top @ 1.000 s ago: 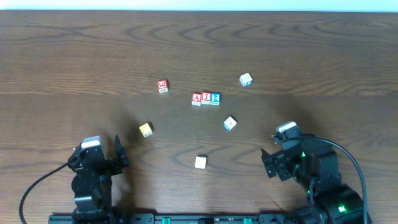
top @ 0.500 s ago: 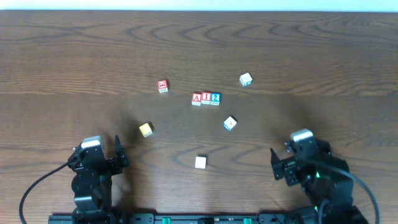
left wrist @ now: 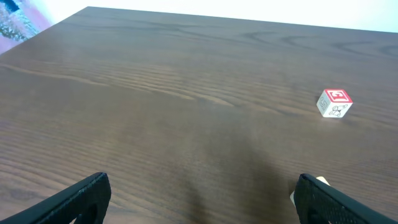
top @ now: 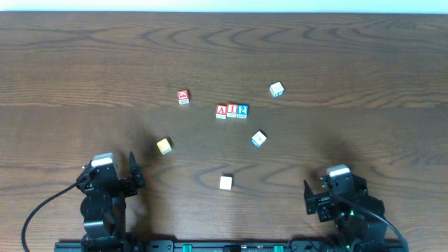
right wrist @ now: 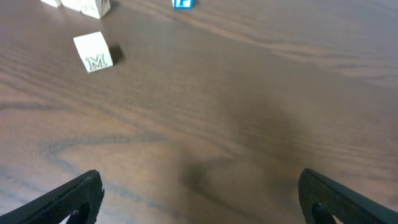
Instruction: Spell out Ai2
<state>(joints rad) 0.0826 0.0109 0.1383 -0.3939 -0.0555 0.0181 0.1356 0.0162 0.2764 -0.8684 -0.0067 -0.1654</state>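
Your left gripper (left wrist: pixel 199 198) is raised above the table with its jaws spread wide, holding nothing; your right gripper (right wrist: pixel 200 194) matches it (both point forward, level), jaws wide and empty.

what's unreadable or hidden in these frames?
- Overhead: the symbol on the lone red-marked cube is too small to read.
- Left wrist: the yellow cube is mostly hidden behind the left end effector; only a corner shows.
- Right wrist: the blue-marked cube is cut off by the top edge, so its marking is unreadable.
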